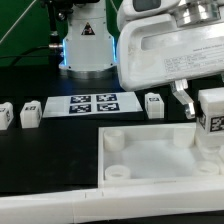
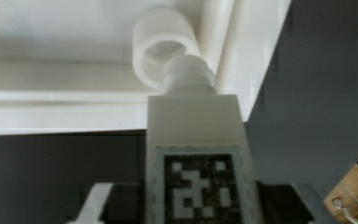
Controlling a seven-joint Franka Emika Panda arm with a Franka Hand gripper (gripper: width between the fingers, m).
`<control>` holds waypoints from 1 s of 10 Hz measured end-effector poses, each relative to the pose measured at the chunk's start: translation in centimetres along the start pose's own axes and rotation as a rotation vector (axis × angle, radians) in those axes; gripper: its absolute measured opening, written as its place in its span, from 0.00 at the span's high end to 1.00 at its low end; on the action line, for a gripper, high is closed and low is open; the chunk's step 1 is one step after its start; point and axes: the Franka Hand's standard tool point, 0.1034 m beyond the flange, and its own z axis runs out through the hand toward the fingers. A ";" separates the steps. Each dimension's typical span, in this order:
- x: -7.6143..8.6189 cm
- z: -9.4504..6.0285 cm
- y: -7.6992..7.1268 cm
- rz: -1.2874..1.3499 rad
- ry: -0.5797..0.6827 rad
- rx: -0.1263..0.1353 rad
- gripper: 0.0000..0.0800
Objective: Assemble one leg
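Note:
My gripper (image 1: 205, 118) is shut on a white leg (image 1: 211, 112) with a black-and-white tag, holding it over the exterior view's right side of the large white panel (image 1: 150, 150). In the wrist view the held leg (image 2: 197, 140) points its threaded tip at a round corner socket (image 2: 163, 52) of the panel (image 2: 51, 60); the tip is at the socket's rim. The dark fingers (image 2: 119, 205) flank the leg. Three more legs stand on the table: two (image 1: 29, 111) at the exterior view's left and one (image 1: 154, 104) beside the marker board.
The marker board (image 1: 94, 104) lies flat behind the panel. A white rail (image 1: 60, 205) runs along the front. The robot base (image 1: 85, 45) stands at the back. A tan object (image 2: 357, 190) shows at the wrist view's edge.

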 end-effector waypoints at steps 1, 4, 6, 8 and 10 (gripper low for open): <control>0.0 0.2 0.3 -0.004 -0.003 -0.002 0.64; 0.2 0.7 1.0 0.000 -0.002 -0.007 0.64; -0.4 1.3 1.0 0.000 -0.014 -0.007 0.64; -0.8 1.5 0.9 -0.003 -0.020 -0.006 0.64; -0.9 1.7 0.7 -0.003 -0.002 -0.007 0.64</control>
